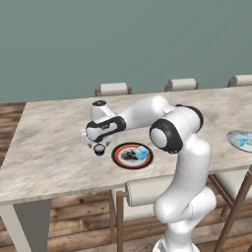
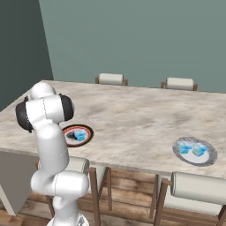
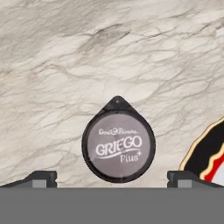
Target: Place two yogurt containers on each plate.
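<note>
Near the front edge of the marbled surface (image 1: 54, 142), the dark yogurt cup (image 3: 118, 140) (lid reading "GRIEGO") stands just beside the red-ringed plate (image 1: 132, 155), which holds one light blue cup (image 1: 143, 155). Above it the gripper (image 3: 112, 177) hangs spread wide; centring and descending squarely should suit. The grey plate (image 2: 194, 151) carries two. Chairs line a teal wall.

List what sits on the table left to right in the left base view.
dark yogurt cup under the pincer → black-rimmed plate holding one light blue yogurt cup → pale grey plate at the right edge
</note>
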You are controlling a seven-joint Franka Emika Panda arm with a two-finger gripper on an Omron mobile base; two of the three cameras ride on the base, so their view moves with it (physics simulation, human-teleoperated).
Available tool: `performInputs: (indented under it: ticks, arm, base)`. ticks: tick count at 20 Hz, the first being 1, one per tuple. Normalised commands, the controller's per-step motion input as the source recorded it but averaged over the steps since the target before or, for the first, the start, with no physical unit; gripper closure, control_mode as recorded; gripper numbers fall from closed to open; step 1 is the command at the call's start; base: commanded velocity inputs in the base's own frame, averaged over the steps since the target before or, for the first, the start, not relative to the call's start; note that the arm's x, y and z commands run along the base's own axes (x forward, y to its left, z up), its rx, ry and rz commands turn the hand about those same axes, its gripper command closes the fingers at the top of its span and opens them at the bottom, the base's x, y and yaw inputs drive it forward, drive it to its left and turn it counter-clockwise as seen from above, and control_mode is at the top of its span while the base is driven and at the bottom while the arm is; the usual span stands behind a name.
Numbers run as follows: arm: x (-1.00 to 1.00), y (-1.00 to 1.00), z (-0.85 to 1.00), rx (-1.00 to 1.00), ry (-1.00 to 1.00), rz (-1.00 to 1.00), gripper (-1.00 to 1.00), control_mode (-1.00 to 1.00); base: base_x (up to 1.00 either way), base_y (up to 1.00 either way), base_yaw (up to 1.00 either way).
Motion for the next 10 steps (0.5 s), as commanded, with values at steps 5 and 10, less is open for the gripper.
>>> performInputs:
  ticks: [5, 10]
  arm:
    - [0.06, 0.00, -0.02, 0.00, 0.05, 0.00, -1.00, -1.00]
    - [0.00, 0.00, -0.23, 0.00, 0.05, 0.00, -1.00, -1.00]
  base:
    - [0.00, 0.00, 0.00]
    - [0.00, 0.00, 0.00]
